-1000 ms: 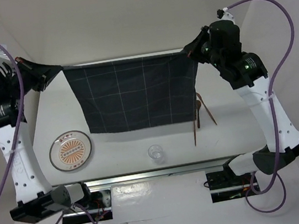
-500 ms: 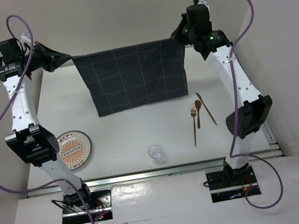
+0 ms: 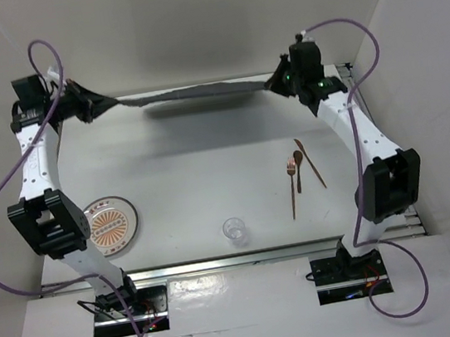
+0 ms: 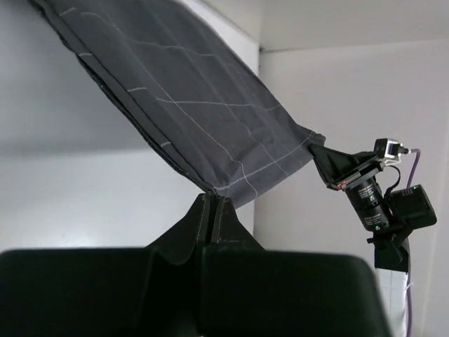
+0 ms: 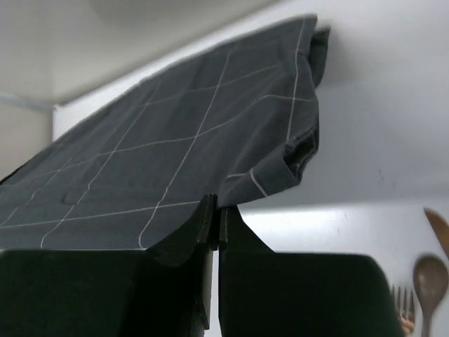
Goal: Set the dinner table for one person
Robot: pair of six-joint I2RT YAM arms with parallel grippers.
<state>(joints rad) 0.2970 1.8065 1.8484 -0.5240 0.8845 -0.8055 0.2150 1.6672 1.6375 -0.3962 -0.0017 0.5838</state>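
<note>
Two pinches: the left gripper point(image 4: 212, 205) and right gripper point(image 5: 215, 205) are each clamped on a corner of the dark checked cloth point(image 3: 198, 93), held taut above the far edge of the dinner table point(image 3: 190, 161). That white table is rigid, nothing to grasp; the cloth looks light and limp (corners are the sensible hold). Nearer, the drinking glass point(image 3: 234, 230) looks empty, the patterned plate point(image 3: 107, 226) bare.

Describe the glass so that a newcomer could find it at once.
On the white dinner table, look along the near edge by the metal rail. The glass stands between the orange-patterned plate and the cutlery; it alone is small, round and see-through.
</note>
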